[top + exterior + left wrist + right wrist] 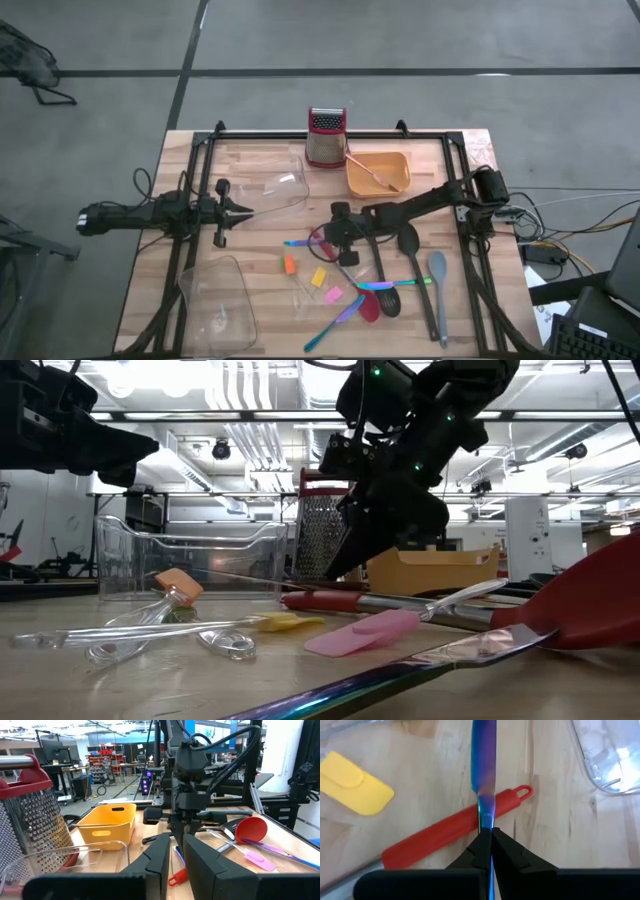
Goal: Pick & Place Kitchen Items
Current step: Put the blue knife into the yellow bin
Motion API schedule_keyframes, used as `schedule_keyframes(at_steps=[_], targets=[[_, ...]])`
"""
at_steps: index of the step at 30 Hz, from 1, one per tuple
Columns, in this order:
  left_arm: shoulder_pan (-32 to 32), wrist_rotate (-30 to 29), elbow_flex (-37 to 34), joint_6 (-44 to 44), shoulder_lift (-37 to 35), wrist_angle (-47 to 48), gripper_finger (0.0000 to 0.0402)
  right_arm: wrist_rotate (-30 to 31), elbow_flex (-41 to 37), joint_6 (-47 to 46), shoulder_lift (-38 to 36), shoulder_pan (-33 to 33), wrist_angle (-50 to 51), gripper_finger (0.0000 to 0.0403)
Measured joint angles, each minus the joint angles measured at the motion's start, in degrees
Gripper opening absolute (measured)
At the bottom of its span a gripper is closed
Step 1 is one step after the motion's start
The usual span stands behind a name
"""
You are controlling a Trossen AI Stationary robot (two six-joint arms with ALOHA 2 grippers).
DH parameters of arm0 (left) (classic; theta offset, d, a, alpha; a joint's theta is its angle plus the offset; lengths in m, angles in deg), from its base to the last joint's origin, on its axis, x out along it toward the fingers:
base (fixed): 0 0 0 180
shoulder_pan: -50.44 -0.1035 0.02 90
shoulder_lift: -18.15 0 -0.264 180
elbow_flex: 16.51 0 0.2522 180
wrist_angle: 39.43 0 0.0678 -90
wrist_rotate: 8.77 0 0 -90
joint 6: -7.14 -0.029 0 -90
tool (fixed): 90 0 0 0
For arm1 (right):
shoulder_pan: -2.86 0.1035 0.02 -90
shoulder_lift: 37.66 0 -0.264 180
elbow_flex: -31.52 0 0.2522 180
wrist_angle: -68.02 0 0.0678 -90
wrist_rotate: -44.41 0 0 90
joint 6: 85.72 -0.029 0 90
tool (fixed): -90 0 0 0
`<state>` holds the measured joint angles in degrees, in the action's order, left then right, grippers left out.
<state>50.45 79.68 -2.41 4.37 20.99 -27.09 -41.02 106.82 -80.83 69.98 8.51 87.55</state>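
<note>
**Right claw closed on nothing above a blue stick and a red handle**

The right gripper [487, 837] is seen closed tight on nothing above a thin blue stick [483, 765], at the middle of the wooden table [260, 265]. The stick lies beneath the two dark fingers and is crossed beneath by the red handle [450, 832] of a utensil lying on the boards; whether stick and handle touch cannot be told. A yellow piece [355, 782] is found near the handle, and the curved edge of a clear tub [610, 760] is seen on the other side.

The left gripper [232, 210] is held at the left side of the table, its fingers nearly closed on nothing, pointed towards the right arm.

Around the working claw the table is crowded. Two clear tubs are counted: one [275, 190] between the two grippers, one [220, 300] at the near left corner. A steel grater [325, 137] with a red top stands at the far edge, and an orange tray [378, 172] is set just beside it. Three small pieces are laid out left of the spoons: orange [289, 264], yellow [318, 277] and pink [333, 295]. To the right, a black spoon [409, 243] and a grey spoon [438, 270] are laid side by side, with a red-pink spoon [369, 306] and a green stick [400, 283] near them.
</note>
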Motion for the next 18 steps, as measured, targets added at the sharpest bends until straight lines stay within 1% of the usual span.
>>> schedule_keyframes(at_steps=[6, 18], targets=[[0.0, 0.0, 0.0, 0.0, 0.0, 0.0, 0.0062, -0.1, 0.0, -1.3, 0.0, 0.0, 0.9, 0.0037], [0.0, 0.0, 0.0, 0.0, 0.0, 0.0, 0.0062, -0.1, -0.3, -1.4, 0.2, -0.1, 1.7, 0.0142]])
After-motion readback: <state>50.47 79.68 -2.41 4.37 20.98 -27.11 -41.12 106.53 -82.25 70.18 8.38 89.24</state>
